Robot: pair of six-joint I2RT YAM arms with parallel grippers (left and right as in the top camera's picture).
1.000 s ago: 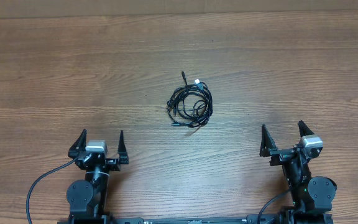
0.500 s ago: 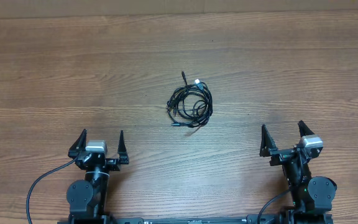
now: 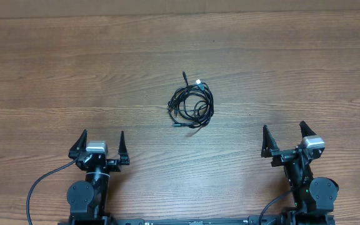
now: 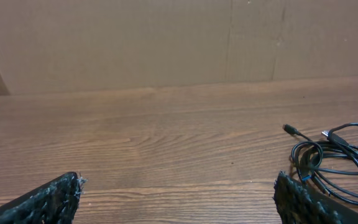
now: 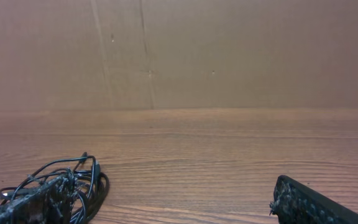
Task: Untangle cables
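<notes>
My left claw (image 3: pixel 102 134) hangs well above the near edge of the worktop (image 3: pixel 55 75), jaws wide apart with nothing between them. My right claw (image 3: pixel 284 127) is the same on the other side, spread and empty. The cables (image 3: pixel 191 103) lie in one small tangled coil out in the middle, between my two claws and well ahead of both, touched by neither.

So the step in hand, as I judge it, is the reach and the first pinch. I would not bite into the thick of the coil, since that would likely catch several strands and tighten the knot. The free ends look better. A silver-tipped plug (image 3: pixel 197 82) pokes out on the far side, with a black plug end (image 3: pixel 184 75) just beside it. I think one claw should come down on the body of the coil to pin it while the other takes a single end. The cords are thin and lie flat on the wood, so my fingertips must go right down to the surface. Then I draw slowly outward, so the loops open rather than cinch.
</notes>
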